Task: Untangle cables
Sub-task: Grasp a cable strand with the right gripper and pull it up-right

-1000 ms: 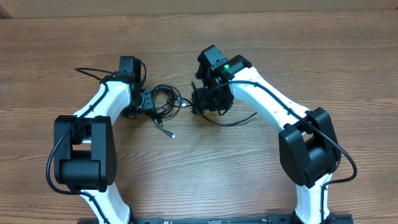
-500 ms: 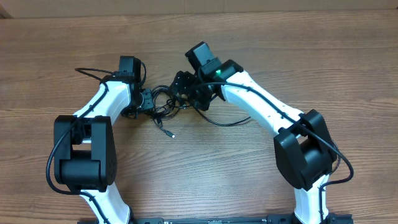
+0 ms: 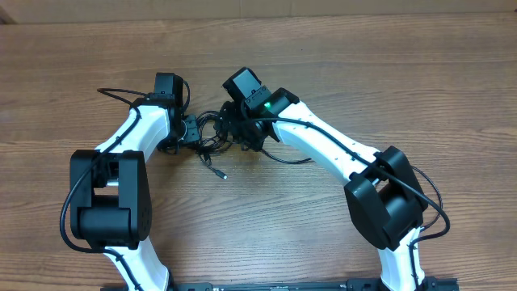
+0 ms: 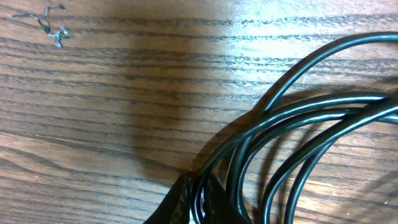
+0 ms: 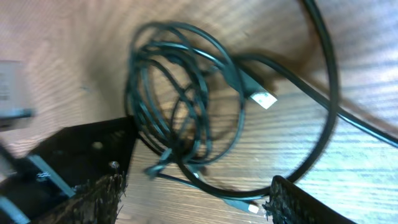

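Hardly begun, to judge by the loops. Found slightly toward 11 o'clock from the centre of the brown wood-grain table: the thin black cables with small plug connectors, heaped in one tangled coil between the two arms. Pinched at its 9 o'clock edge by the black two-finger left gripper, closed narrow on a few strands between its fingers in the wrist view. Flanked at 3 o'clock by the black two-finger right gripper, with fingers spread wide over the coil in its own view and gripping nothing, as far as can be seen. Visible there: several loops crossing each other, one silver flat plug lying free toward 2 o'clock of the coil, another small plug near 6 o'clock. From overhead, one loose end with a pale tip stretching out toward 5 o'clock. No cable separated so far. Left to do: drawing each cord out of the coil and laying them well apart.
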